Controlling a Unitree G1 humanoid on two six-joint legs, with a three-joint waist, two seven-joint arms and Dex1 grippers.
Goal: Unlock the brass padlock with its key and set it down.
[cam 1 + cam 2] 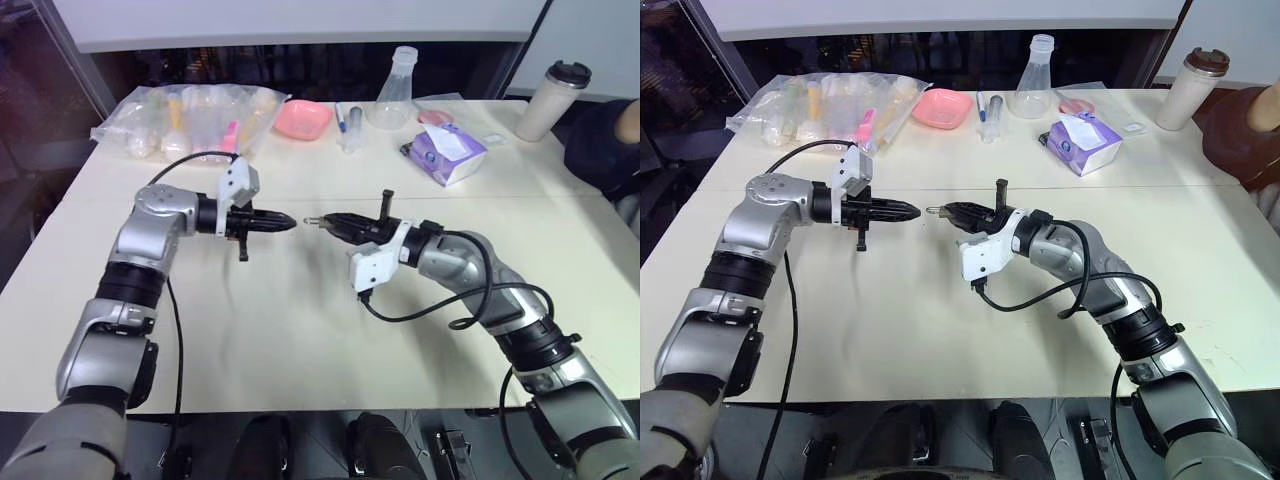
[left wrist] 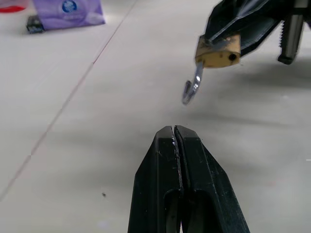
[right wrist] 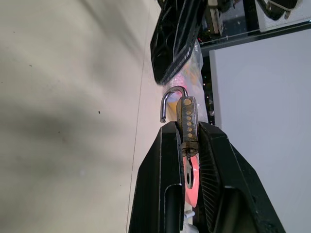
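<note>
While the right gripper (image 3: pixel 187 141) clamps the padlock (image 3: pixel 187 121) by its brass body, the shackle (image 3: pixel 170 99) stands sprung open — one leg free of the body, the loop hooking out past the fingertips. The jaws are narrow, set only as far apart as the lock's body, which sits between the two black fingers (image 3: pixel 160 160) with its pinned edge showing. A round silvery piece lies deeper between the fingers, behind the lock; it may be the key's head, though the view is too tight to be sure.

Facing it above the table (image 1: pixel 300 330), the left gripper (image 2: pixel 176 130) is pressed fully shut, its fingers meeting along one seam and holding nothing. Its tip is near the shackle but apart from it — a clear gap shows between them.
</note>
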